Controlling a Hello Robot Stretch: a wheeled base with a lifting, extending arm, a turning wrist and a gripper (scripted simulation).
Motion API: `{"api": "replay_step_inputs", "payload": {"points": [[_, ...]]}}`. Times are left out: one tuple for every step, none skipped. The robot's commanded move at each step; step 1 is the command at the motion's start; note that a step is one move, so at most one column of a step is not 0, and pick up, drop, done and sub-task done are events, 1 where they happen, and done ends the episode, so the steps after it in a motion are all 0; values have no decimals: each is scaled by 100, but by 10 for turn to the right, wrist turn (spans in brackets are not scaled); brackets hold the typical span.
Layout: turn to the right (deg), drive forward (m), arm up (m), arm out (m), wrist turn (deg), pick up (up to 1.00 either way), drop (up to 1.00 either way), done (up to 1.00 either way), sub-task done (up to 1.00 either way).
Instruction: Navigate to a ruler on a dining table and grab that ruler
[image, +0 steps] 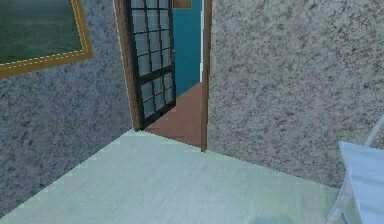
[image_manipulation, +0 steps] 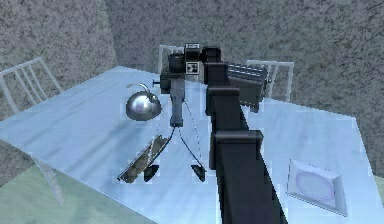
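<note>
One pale blue flat bench (image_manipulation: 80, 120) bears a round silver metal kettle (image_manipulation: 143, 105). Just this side of the kettle hangs my dark thin-fingered pincer (image_manipulation: 175, 172), by the flat tan ruler (image_manipulation: 140, 163). It holds nothing. A skewed grab could skid the ruler off the edge.

The arm (image_manipulation: 236, 150) is a long, dark, square bar made of blocky steps that get smaller toward the end. Small white squares (image_manipulation: 190, 67) with black marks sit at its end. The gripper (image_manipulation: 176, 170) has a dark grey body and two thin black fingers (image_manipulation: 199, 170).
</note>
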Motion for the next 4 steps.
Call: {"api": "replay_step_inputs", "payload": {"points": [[0, 0, 0, 0, 450, 0, 0, 0, 0], [0, 0, 0, 0, 450, 0, 0, 0, 0], [0, 0, 0, 0, 450, 0, 0, 0, 0], [0, 0, 0, 0, 60, 0, 0, 0, 0]]}}
